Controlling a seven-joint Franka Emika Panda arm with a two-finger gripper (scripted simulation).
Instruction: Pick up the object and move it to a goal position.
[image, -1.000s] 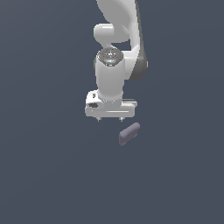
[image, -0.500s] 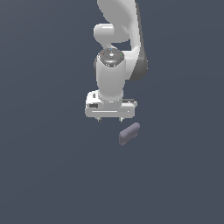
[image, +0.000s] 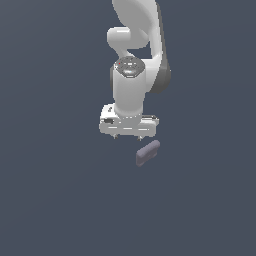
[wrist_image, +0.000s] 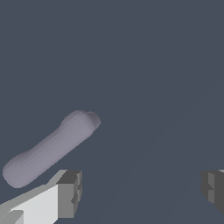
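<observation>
1. Dark grey counter (image: 50, 200) fills my screen.
2. My hand (image: 129, 135) hangs with fingers (wrist_image: 70, 192) wide apart, holding nothing.
3. The object (image: 148, 152) lies slanted on the counter, just beside the hand, not between the fingers.

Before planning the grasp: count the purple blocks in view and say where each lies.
1. The purple block lies on the grey floor, just beyond the gripper, toward the exterior view's lower right, untouched. No others visible.

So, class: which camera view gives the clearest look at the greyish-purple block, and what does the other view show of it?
The wrist view: the greyish-purple block lies at the left of the frame, showing its rounded ends and slanted lie, apart from the open fingers. The exterior view shows the block only small, just beyond the gripper, toward that view's right.
</observation>
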